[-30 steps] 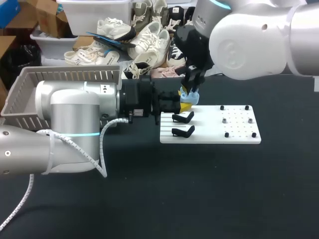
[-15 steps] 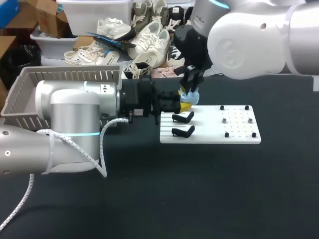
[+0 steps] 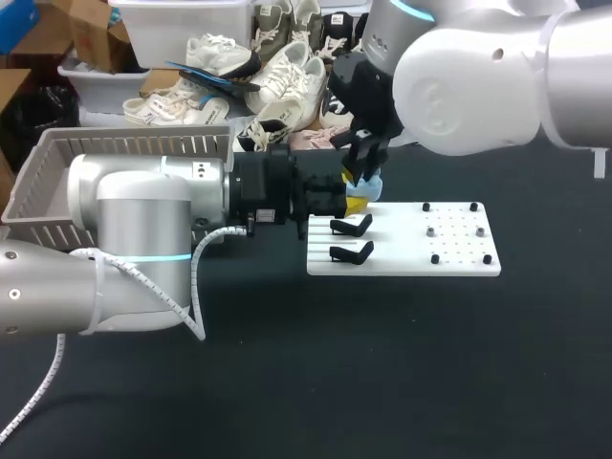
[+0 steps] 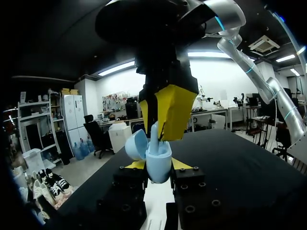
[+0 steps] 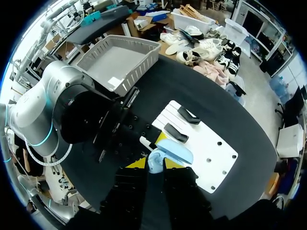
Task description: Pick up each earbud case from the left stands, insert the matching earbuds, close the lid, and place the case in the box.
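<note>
A light blue earbud case [image 3: 369, 189] hangs just beyond the far left end of the white board, lid open. My left gripper [image 3: 351, 203] is shut on its body from both sides; in the left wrist view the case [image 4: 159, 160] sits between the yellow tips with its lid [image 4: 136, 143] tipped back. My right gripper [image 3: 364, 175] comes down from above onto the open case. Its yellow fingers [image 4: 173, 110] pinch a pale earbud [image 4: 154, 140] whose stem reaches into the case. In the right wrist view the case [image 5: 165, 154] lies right under my fingertips.
The white board [image 3: 459, 251] carries two empty black stands [image 3: 352, 227] [image 3: 351, 252] at its left end and small pegs [image 3: 432, 230] at its right end. A grey basket [image 3: 134, 148] stands at the back left, behind my left arm.
My right arm has shifted slightly to the left above the case. The left arm and the case have kept still.
</note>
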